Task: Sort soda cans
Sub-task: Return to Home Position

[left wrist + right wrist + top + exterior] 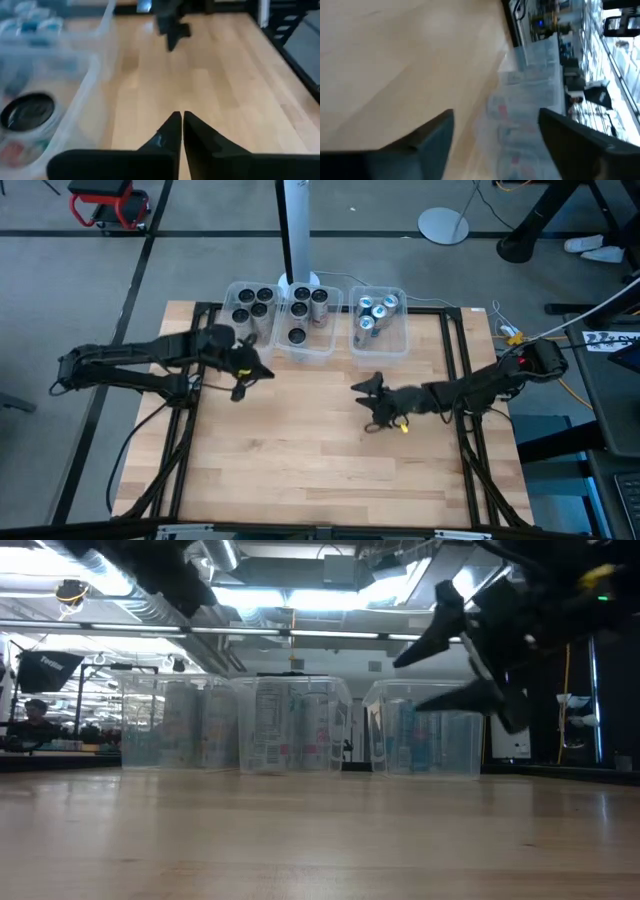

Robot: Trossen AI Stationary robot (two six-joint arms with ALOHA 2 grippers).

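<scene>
At 6 o'clock, nearest, the bench point(300, 480) is seen as bare pale wood. It is bordered toward 9 and 3 o'clock by black frame rails point(182, 450) that run front to back.

Just right of the middle, toward 3 o'clock, the right claw point(366, 404) is held in the air above the wood. Its fingers are spread wide and nothing is between them. Toward 10 o'clock the left claw point(181, 119) is raised just in front of the left bin point(229, 288), with its fingers pressed together on nothing. A broad stretch of bare wood lies between the two claws, and a narrower strip separates them from the bins.

Along the far edge, at 12 o'clock, three clear bins are lined up side by side, and all the soda cans point(303, 310) are stood upright inside them. They are small silver-grey cylinders. Dark-topped cans point(247, 302) are gathered in the left bin and in the middle bin point(300, 356). Teal-topped cans point(366, 306) are gathered in the right bin point(401, 345). Behind the middle bin a white post point(293, 230) rises, and grey floor point(200, 250) is seen beyond.
</scene>
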